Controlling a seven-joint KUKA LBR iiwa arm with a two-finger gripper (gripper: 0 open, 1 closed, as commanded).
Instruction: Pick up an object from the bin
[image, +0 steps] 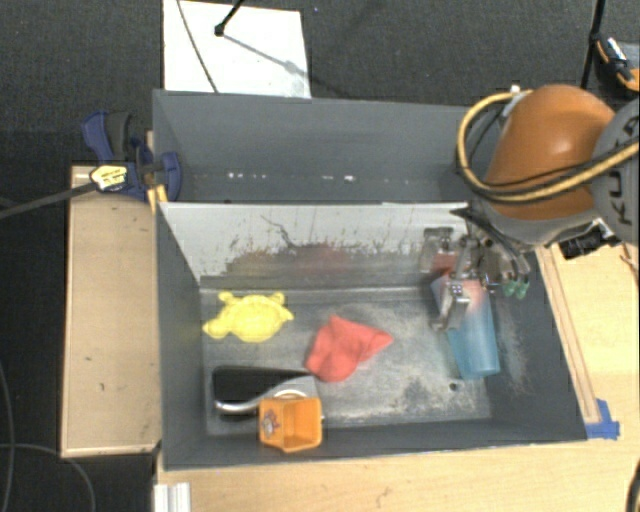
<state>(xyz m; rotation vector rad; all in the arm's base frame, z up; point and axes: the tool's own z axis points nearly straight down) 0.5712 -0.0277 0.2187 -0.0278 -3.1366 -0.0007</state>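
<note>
My gripper (451, 299) hangs low over the right side of the bin, below the orange dome. Right beneath and beside it lies a translucent blue, tube-shaped thing (475, 345), pointing toward the front of the bin. The blue thing's upper end, with a reddish patch, is hidden behind the gripper. I cannot tell whether the gripper is touching it. A crumpled red cloth-like thing (343, 347) lies in the middle of the bin floor, well to the gripper's left.
A yellow, flat, animal-shaped toy (248, 316) rests at the left by the back wall. At the front left lie a black curved thing (248, 387) and a small orange boxy thing (291, 423) against it. Bare floor separates the red thing from the blue one.
</note>
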